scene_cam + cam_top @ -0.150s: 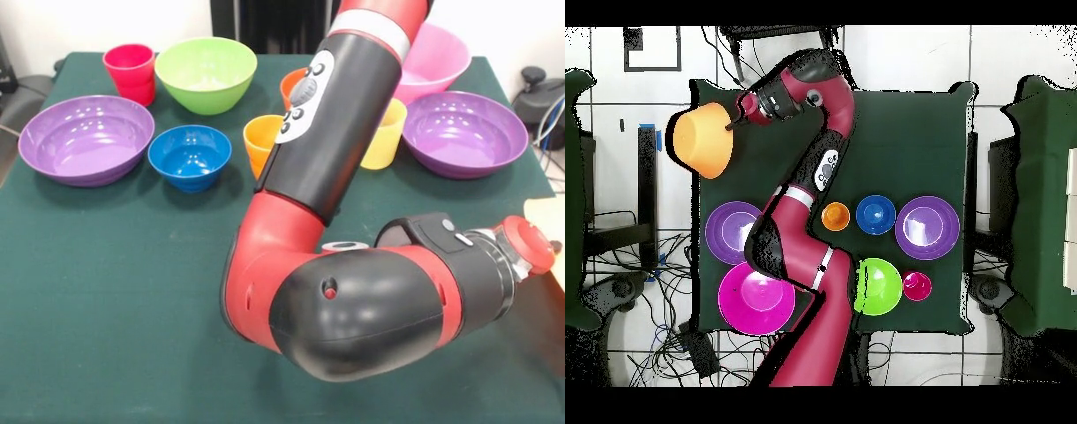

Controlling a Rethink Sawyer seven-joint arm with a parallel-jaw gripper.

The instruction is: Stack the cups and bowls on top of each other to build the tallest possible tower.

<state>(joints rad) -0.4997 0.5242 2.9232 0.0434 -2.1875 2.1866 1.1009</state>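
Green tabletop (pixel 106 291) in the front view carries bowls and cups along the upper frame: red-pink cup (pixel 130 72), green bowl (pixel 206 73), blue bowl (pixel 189 156). Overhead, the tool (pixel 740 112) at upper left grips the tilted yellow-orange bowl (pixel 703 140) by its rim.

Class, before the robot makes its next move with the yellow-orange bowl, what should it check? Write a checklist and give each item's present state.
1. Gripper holds the yellow-orange bowl firmly: cannot tell.
2. That bowl is over the table: not ok, it overhangs the edge.
3. A purple bowl stands upright and empty as a base: ok.
4. Arm clears the orange cup and yellow cup: cannot tell.
5. Stacking begun: not ok, no bowl sits in another.
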